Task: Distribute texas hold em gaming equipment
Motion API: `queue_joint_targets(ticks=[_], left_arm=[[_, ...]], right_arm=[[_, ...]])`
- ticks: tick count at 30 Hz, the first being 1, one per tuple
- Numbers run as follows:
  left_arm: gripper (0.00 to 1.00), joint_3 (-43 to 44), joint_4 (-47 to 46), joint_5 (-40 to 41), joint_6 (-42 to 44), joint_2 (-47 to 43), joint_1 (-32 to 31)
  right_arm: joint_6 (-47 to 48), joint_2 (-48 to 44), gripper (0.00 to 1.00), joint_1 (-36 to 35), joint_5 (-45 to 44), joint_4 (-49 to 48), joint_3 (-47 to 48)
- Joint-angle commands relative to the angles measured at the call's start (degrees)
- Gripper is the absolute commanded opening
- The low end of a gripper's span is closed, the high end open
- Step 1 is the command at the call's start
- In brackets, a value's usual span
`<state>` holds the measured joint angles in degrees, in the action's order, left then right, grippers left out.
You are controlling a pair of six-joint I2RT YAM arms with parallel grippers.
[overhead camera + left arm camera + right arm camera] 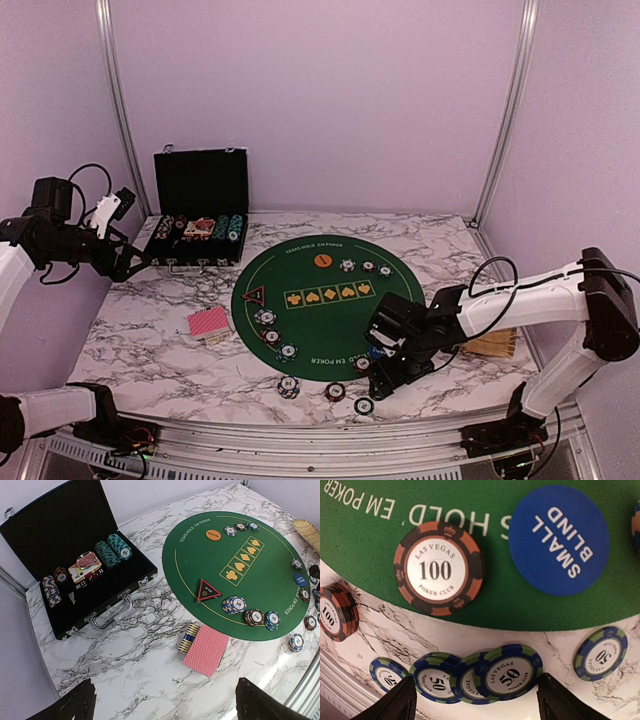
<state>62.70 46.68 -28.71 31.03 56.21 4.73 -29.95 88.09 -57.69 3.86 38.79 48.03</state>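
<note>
My right gripper (382, 380) is low over the near edge of the green felt mat (325, 330). In the right wrist view its jaws (477, 702) are open, on either side of a fanned row of three blue-green 50 chips (510, 672) lying on the marble. A red-black 100 chip (439, 569) and the blue small-blind button (559, 540) lie on the felt just beyond. My left gripper (130, 262) is open and empty (165, 707), high over the table's left. The red-backed cards (206, 650), the triangular marker (208, 590) and the orange button (213, 534) show below it.
The open black chip case (200, 215) stands at the back left with chips inside. A wicker basket (490, 345) lies beside my right arm. Chip stacks sit on the felt's left edge (234, 605), and loose chips lie near the table's front edge (335, 391).
</note>
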Motion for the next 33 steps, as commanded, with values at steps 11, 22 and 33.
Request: queue_joint_targets(ticks=[11, 22, 33], left_arm=[[0.99, -0.55, 1.31, -0.52, 0.72, -0.42, 0.26], [0.99, -0.56, 1.31, -0.49, 0.87, -0.39, 0.19], [0.99, -0.73, 1.31, -0.73, 1.00, -0.31, 0.20]], right_arm=[[1.48, 4.39, 0.70, 0.02, -3.59, -0.56, 1.83], [0.96, 4.64, 0.56, -0.14, -5.63, -0.83, 1.45], [-0.01, 1.85, 0.34, -0.14, -5.71, 0.41, 2.44]])
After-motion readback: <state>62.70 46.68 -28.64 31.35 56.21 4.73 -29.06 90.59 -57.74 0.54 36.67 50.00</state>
